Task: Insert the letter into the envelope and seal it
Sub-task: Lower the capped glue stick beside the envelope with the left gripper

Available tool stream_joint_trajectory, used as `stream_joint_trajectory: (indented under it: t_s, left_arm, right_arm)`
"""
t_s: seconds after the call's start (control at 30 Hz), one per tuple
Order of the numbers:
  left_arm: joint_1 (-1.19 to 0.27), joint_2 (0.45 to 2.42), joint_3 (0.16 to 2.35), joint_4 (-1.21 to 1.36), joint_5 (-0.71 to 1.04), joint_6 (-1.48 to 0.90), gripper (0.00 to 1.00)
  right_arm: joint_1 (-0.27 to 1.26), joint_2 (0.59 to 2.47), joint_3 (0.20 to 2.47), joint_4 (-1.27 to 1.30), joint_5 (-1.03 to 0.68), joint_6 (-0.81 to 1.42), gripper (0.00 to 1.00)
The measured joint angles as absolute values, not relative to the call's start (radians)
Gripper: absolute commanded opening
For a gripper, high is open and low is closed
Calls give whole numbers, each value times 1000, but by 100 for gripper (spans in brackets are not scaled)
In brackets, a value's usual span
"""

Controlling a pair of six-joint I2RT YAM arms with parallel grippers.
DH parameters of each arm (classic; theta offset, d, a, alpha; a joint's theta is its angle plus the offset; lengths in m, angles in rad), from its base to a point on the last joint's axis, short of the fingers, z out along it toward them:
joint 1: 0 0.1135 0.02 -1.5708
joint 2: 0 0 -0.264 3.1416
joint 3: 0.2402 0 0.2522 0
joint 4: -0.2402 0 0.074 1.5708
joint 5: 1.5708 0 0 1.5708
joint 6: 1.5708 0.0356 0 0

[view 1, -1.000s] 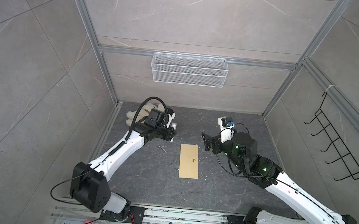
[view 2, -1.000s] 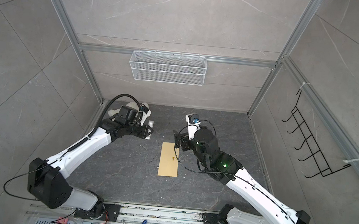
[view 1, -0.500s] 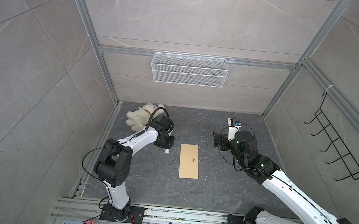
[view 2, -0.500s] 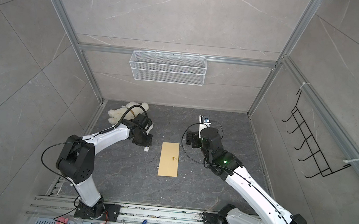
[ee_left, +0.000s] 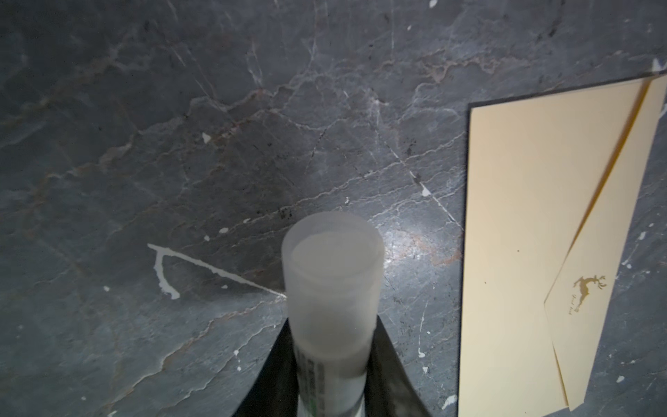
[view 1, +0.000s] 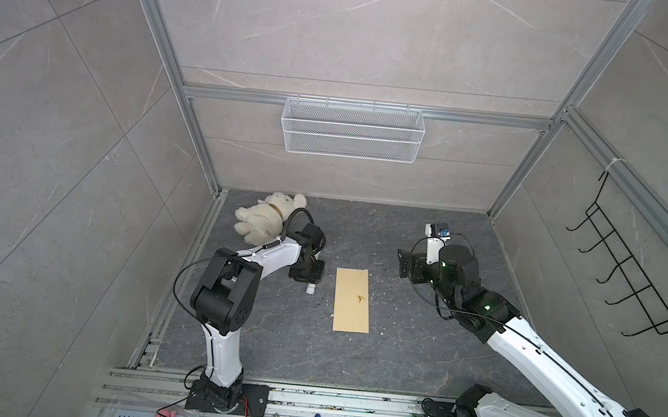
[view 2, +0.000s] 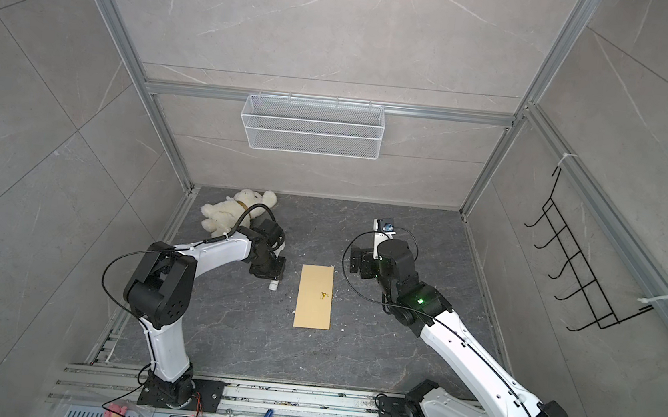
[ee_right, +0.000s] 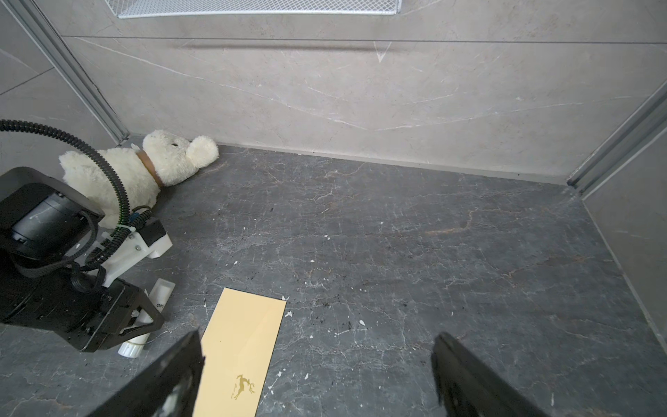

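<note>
1. The table [view 1: 414, 351] carries only one task thing that I can see. No bordered letter shows in any view, so I judge it is already inside and that the sealing step is in hand.
2. The envelope [view 1: 353, 299] lies flat mid-table, between my two arms. Its long axis runs from my bases toward the back wall, and the short ends face near and far.
3. Its flap hinges along the long edge on my right arm's side and is folded down over the body. I cannot tell whether it is stuck.
4. My right gripper [ee_right: 317, 339] hovers above the table beside the envelope's far end, with its jaws spread wide and nothing between them.
5. My left gripper [view 1: 309, 278] sits low, just beside the envelope's left long edge and apart from it. Its jaws are narrowed onto a glue stick [ee_left: 332, 281].
6. The glue stick wears its frosted cap, so no glue can reach paper yet. I judge the next move calls for the cap to come off and my right jaws to lift the flap, or else for a firm press along the seam.
7. The gold deer mark [ee_left: 588, 289] sits at the flap's tip, which points toward my left arm's side.
</note>
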State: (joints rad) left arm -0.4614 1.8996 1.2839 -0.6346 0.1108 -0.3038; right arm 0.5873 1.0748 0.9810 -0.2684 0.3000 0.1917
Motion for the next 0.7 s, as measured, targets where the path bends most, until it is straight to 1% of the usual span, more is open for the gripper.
stream_joint_trajectory:
  t_s: [0.2,0.57,0.7]
  left_arm:
    - [-461,1925,1284,-624,134,-331,0]
    - [-461,1925,1279,-614,142,-353,25]
    - [-461,1925,1269,-593,152,-368,30]
  right_arm:
    - [567,1081,981,-264,273,191,99]
    - [552,1164,1002,-265,232,192,99]
    - [542,1205,1024,-268,211,191,99]
